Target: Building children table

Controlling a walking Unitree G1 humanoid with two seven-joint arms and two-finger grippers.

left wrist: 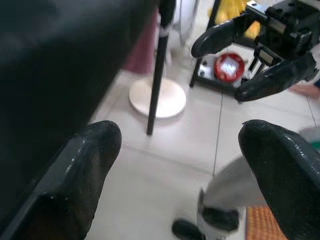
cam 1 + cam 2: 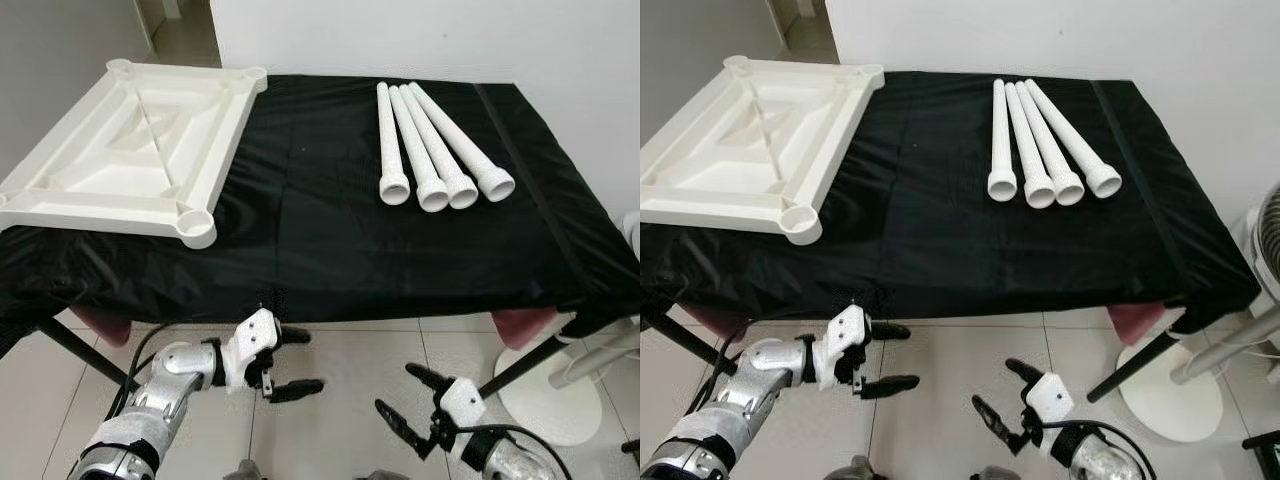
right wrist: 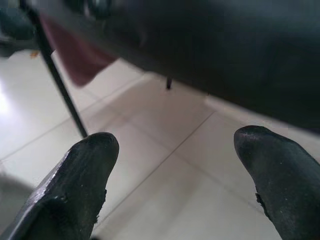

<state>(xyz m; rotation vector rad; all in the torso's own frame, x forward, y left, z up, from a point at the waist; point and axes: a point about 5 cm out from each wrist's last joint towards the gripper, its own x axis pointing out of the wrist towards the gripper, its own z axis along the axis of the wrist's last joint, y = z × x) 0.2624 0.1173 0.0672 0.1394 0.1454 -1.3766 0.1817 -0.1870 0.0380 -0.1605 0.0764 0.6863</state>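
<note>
Tabletop first: that white moulded plastic square tabletop is lying underside-up on the far left of the black-draped counter, with its near-left edge hanging a bit past the cloth, and you can see a round socket at each corner. The four white plastic tube legs are lined up side by side on the right half of the counter, flared open ends pointing toward you, touching each other at those ends and drawing closer together further back.

Both arms are moving low, below the front edge of the counter over the tiled floor. Left claw is spread open and holding nothing, right claw is spread open too, also empty. So nothing's started yet as far as I can tell.

My take on doing this step well:
- Lift the right claw up and clear of the counter edge before reaching in, or you'll snag the cloth.
- Go for the outermost leg on the right, since the packed ones leave little room for a finger between them.
- Grab it mid-shaft rather than at the flare, so it shouldn't tip when lifted.
- Use the left claw to pin the tabletop rim, because that overhanging edge looks like it could slide or tilt once you push a leg into the near socket.
</note>
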